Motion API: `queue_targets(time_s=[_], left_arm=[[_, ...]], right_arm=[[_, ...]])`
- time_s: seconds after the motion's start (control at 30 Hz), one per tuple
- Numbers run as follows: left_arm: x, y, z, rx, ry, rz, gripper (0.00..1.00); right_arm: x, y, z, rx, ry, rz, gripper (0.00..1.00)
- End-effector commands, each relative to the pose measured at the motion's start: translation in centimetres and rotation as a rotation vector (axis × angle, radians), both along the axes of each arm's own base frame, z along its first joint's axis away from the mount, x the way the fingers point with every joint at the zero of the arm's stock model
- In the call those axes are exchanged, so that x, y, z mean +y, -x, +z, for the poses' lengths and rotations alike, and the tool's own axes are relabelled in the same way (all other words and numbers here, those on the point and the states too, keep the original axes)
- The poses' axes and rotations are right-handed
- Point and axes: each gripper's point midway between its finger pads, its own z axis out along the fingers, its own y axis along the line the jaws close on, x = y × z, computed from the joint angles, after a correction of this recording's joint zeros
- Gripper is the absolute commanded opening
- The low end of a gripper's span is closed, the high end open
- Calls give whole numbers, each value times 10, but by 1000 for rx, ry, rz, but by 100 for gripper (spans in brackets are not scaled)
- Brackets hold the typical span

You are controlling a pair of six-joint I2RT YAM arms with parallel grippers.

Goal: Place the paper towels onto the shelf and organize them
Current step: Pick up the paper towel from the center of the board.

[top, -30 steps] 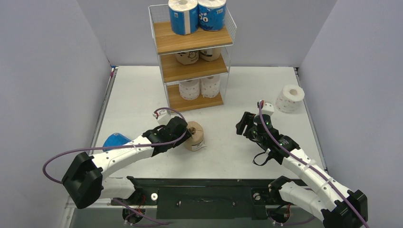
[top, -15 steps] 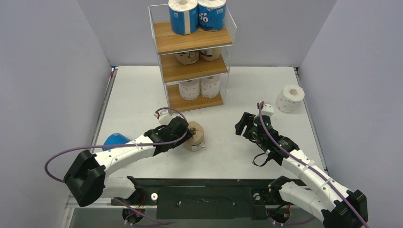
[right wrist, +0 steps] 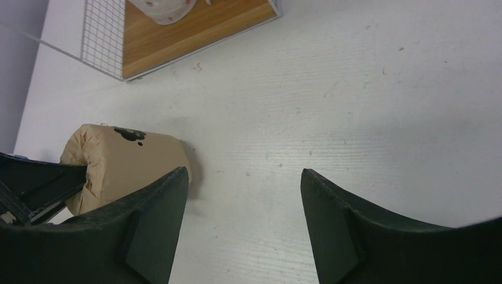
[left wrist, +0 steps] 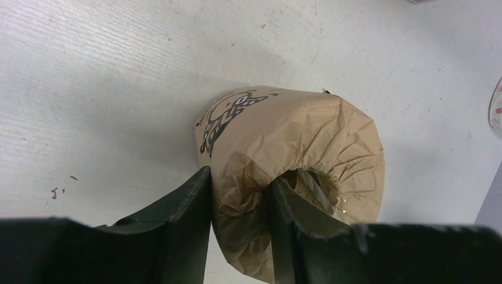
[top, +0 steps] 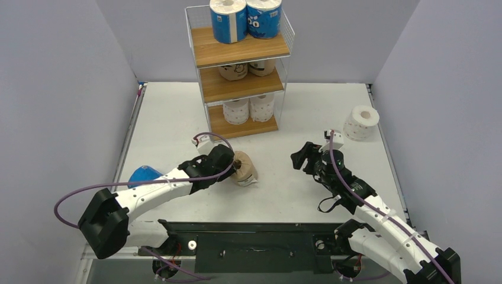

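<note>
Brown paper wraps the tan roll [left wrist: 296, 136], clamped by its wall in the narrow left pincer [left wrist: 240, 180], one finger inside the core. We judge the pickup in hand. Next we must lift it to the shelf [top: 225, 89] well ahead of that pincer. The right pincer [right wrist: 243, 173] stands wide, empty.

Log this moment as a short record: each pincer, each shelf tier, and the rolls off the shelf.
Left pincer: shut on the tan roll, one finger in its core, one outside
Right pincer: open, holding nothing
Shelf top tier: two blue rolls
Middle tier: two tan rolls
Bottom tier: two white rolls
Loose on table: white roll at far right; blue roll at left, partly hidden by the left arm
</note>
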Motion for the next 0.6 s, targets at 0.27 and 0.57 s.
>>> queue_targets(time_s=[0.27, 0.57], left_arm=[[6, -33, 128, -231, 115, 54, 25], [34, -75, 222, -380, 141, 140, 25]], right_arm=[[42, -7, 100, -323, -157, 127, 65], [79, -31, 142, -408, -255, 113, 66]])
